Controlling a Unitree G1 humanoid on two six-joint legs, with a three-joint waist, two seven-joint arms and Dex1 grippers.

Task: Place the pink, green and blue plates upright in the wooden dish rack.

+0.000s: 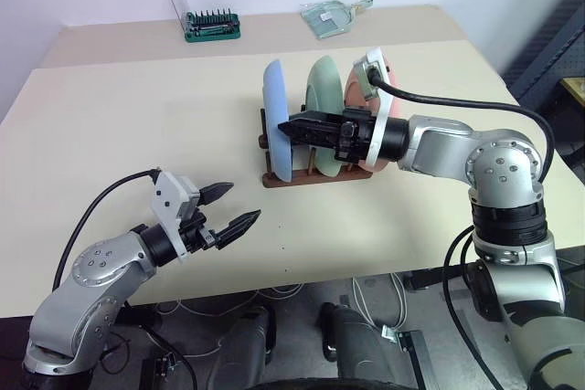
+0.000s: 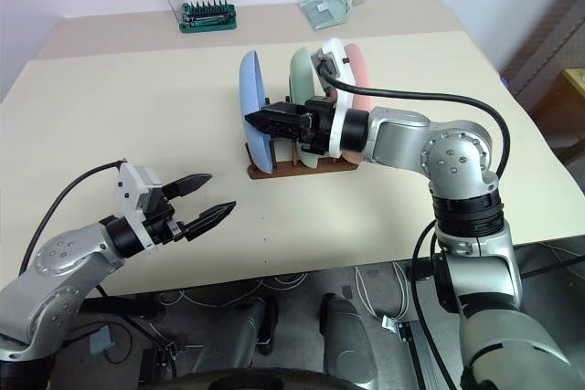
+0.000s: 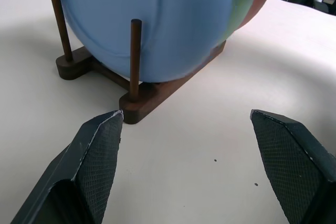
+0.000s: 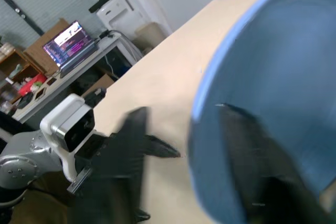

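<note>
My table (image 1: 137,134) is beige. On it sits the wooden dish rack (image 1: 315,176) mid-table, a green tool set (image 1: 212,26) and, I think, a clear dustpan (image 1: 331,16) at the far edge.

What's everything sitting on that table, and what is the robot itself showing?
Blue plate: one, light blue, upright at the rack's left end.
Green plate: one, pale green, upright in the middle of the rack.
Pink plate: one, pink, upright at the rack's right end.
Wooden dish rack: one, dark brown, mid-table.
Screwdriver bit set: one, green tray with clear lid raised, far edge of table.
Clear dustpan: one, greenish, far edge.
Table: one, cream.
Left gripper: one, black fingers, open, above the table short of the rack.
Right gripper: one, black fingers, either side of the blue plate's rim.
</note>
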